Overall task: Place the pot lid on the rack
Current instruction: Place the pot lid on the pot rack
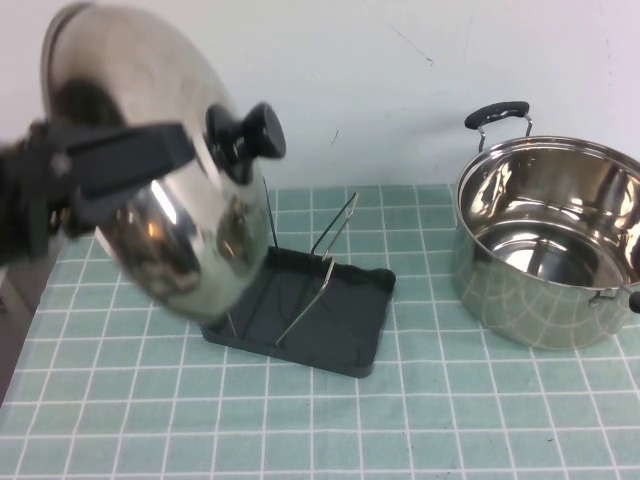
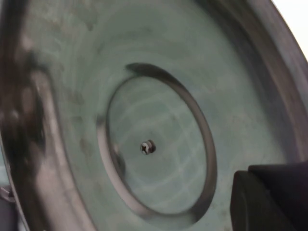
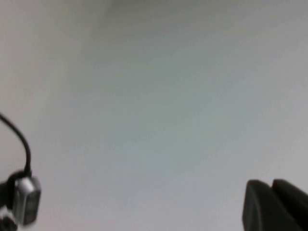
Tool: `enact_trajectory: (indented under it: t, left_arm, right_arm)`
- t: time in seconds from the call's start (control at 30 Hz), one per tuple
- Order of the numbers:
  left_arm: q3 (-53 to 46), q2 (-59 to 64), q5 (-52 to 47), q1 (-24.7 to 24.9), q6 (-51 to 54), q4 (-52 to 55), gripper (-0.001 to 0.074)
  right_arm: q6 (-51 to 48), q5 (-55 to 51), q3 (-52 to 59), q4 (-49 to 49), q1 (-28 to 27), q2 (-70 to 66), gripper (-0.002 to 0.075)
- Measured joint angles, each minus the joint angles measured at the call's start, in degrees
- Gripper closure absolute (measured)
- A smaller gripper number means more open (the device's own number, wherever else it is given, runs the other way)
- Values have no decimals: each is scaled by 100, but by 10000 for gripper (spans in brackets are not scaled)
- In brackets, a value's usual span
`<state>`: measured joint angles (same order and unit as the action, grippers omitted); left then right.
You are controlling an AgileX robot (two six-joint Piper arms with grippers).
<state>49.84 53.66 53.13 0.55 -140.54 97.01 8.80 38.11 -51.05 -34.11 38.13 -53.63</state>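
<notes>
The pot lid, shiny steel with a black knob, hangs tilted on edge in the air, its lower rim just over the left end of the rack. The rack is a dark grey tray with silver wire dividers on the green checked cloth. My left gripper is shut on the lid's rim from the left. The left wrist view is filled by the lid's underside, with one dark finger against it. My right gripper is out of the high view, shut and empty, facing a bare wall.
A deep steel pot with black handles stands open on the cloth at the right. The green checked cloth covers the table. A white wall rises behind. A cable and plug show in the right wrist view.
</notes>
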Motion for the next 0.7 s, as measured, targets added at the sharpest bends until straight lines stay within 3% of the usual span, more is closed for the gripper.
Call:
enact_trajectory:
  t: [0.17, 0.33, 0.5, 0.7]
  left_arm:
    - [1212, 1255, 435, 0, 0, 526, 664]
    - [2200, 2431, 1070, 307, 79, 569, 664]
    - [2611, 3132, 1151, 822, 423, 569, 664]
    - [2638, 3442, 1126, 927, 863, 569, 664]
  right_arm:
    - [-94, -2414, 0, -89, 0, 835, 722]
    - [-105, -3878, 13, -184, 0, 1372, 727]
    - [-105, -4364, 189, -232, 0, 1655, 727]
    - [-105, -4538, 307, -232, 0, 1691, 727]
